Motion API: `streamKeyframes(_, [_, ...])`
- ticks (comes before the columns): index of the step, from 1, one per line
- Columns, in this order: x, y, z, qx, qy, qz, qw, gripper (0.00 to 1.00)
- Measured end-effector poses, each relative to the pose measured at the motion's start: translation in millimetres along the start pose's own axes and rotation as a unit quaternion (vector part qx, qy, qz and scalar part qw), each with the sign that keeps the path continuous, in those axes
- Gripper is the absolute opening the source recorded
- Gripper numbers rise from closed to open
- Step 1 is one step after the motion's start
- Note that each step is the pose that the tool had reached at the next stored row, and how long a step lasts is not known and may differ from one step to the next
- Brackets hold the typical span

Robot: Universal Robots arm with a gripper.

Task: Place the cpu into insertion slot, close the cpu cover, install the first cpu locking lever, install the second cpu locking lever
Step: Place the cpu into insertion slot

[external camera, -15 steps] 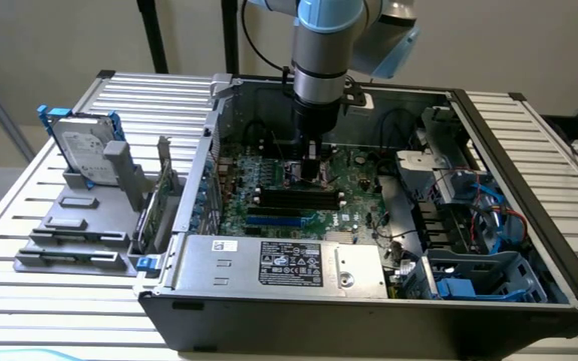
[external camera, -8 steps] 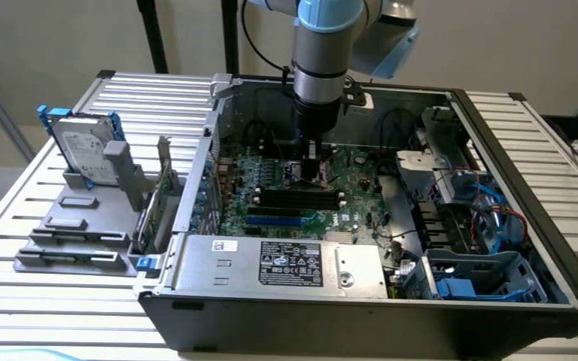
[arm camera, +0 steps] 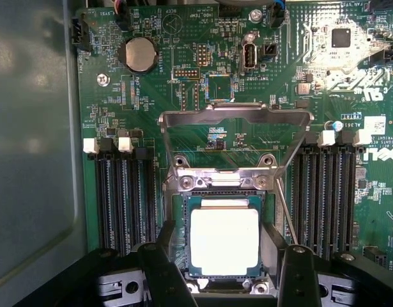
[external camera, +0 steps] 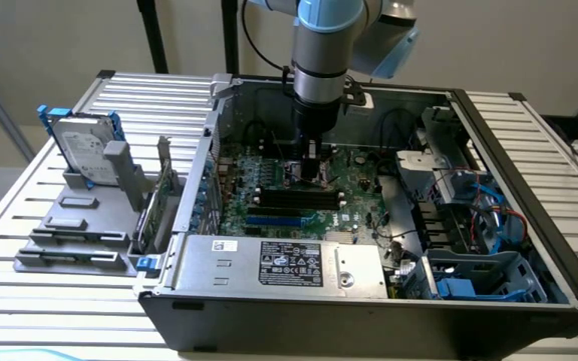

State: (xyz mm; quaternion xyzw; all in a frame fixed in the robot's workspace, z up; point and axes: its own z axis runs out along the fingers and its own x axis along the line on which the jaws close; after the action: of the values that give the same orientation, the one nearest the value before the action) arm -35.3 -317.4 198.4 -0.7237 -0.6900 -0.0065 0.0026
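The small, flat, square cpu [arm camera: 225, 242] with its pale silvery top lies inside the square insertion slot [arm camera: 271, 233] with the silvery metal rim, in the middle of the green motherboard [arm camera: 183, 57]. The black pincer [arm camera: 226, 272] hangs directly over it. Its two fingers [arm camera: 159, 272] are spread wide, one on each side of the chip and apart from its edges, so it grips nothing. I judge the placing as done, because the chip sits level and square in its seat.

The silvery metal frame of the cpu cover [arm camera: 234, 116] stands tilted up on its hinge, away from the chip, which leaves the slot uncovered. A thin metal lever [arm camera: 285, 204] rises beside the slot and seems not hooked down.

These small details come from the wrist view. The exterior view gives the setting instead. There the grey and blue arm [external camera: 321, 68] reaches straight down into the open black computer case [external camera: 369, 327], which lies on the slatted metal worktop [external camera: 58, 316].
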Motion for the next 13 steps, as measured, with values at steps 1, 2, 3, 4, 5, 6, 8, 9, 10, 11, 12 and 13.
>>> streamKeyframes(1, [0.0,0.0,0.0,0.0000,0.0000,0.000,1.0000,0.63])
streamKeyframes(2, [0.0,0.0,0.0,0.0000,0.0000,0.000,1.0000,0.63])
streamKeyframes(3, [0.0,0.0,0.0,0.0000,0.0000,0.000,1.0000,0.63])
streamKeyframes(4, [0.0,0.1,0.0,0.0000,0.0000,0.000,1.0000,0.63])
streamKeyframes(5, [0.0,0.1,0.0,0.0000,-0.0002,0.000,1.0000,0.63])
streamKeyframes(6, [0.0,0.1,0.0,0.0000,-0.0002,0.000,1.0000,0.63])
streamKeyframes(8, [0.0,0.1,0.0,0.0000,-0.0004,0.000,1.0000,0.63])
streamKeyframes(9, [0.0,0.1,0.0,0.0000,-0.0004,0.000,1.0000,0.63])
streamKeyframes(10, [0.0,0.1,0.0,0.0000,-0.0006,0.000,1.0000,0.63])
streamKeyframes(11, [0.0,0.2,0.1,-0.0001,-0.0008,0.000,1.0000,0.63])
streamKeyframes(12, [0.0,0.2,0.0,-0.0001,-0.0011,0.000,1.0000,0.63])
streamKeyframes(13, [0.0,0.2,0.0,-0.0001,-0.0014,0.000,1.0000,0.63])
